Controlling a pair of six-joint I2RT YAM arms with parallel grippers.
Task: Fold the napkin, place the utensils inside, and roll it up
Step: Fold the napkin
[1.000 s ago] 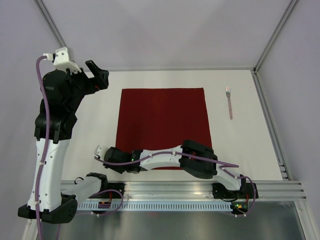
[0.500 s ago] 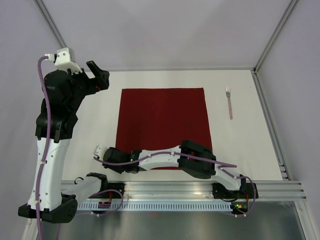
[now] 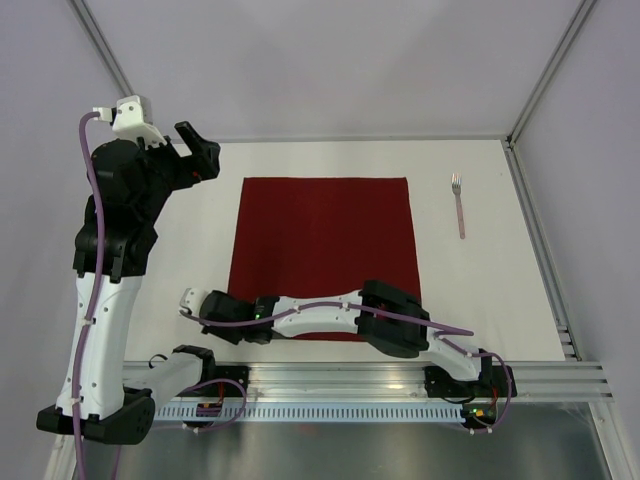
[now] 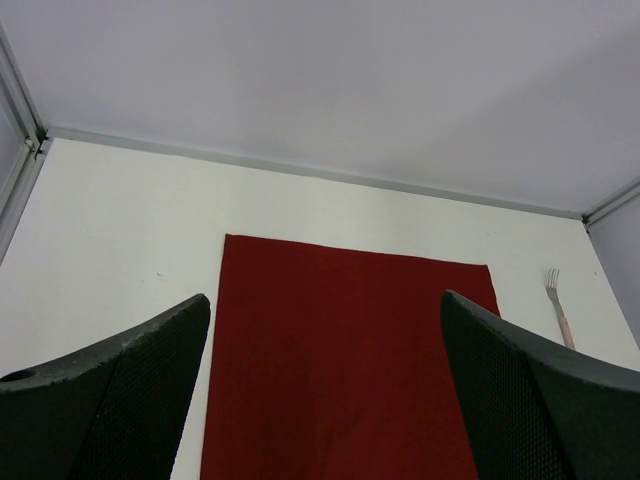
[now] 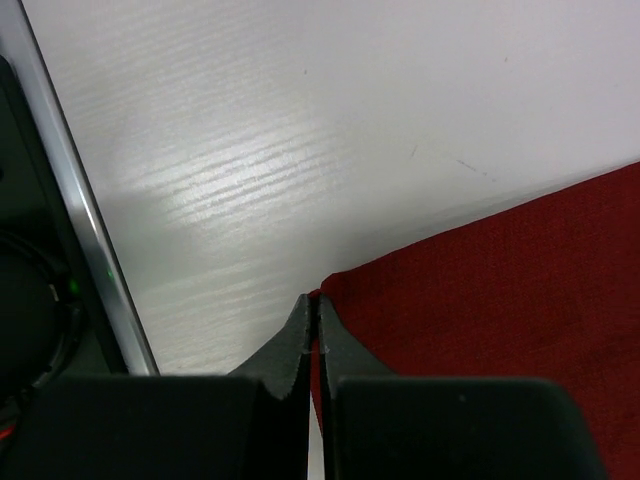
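Note:
The dark red napkin (image 3: 325,250) lies flat and spread open on the white table. My right gripper (image 3: 232,322) reaches across to the napkin's near-left corner and is shut on it; in the right wrist view the closed tips (image 5: 318,298) pinch that corner of the napkin (image 5: 500,300). My left gripper (image 3: 203,155) is open and empty, held high beyond the napkin's far-left corner; its wrist view looks between the spread fingers (image 4: 325,298) onto the napkin (image 4: 350,360). A fork (image 3: 458,205) lies right of the napkin, also in the left wrist view (image 4: 558,305).
A metal rail (image 3: 400,385) (image 5: 70,200) runs along the near table edge, close to my right gripper. Walls and frame posts (image 3: 530,100) bound the table at the back and sides. The fork lies near the right edge.
My right gripper has shifted slightly left, drawing the napkin's near-left corner with it. The left arm has barely moved.

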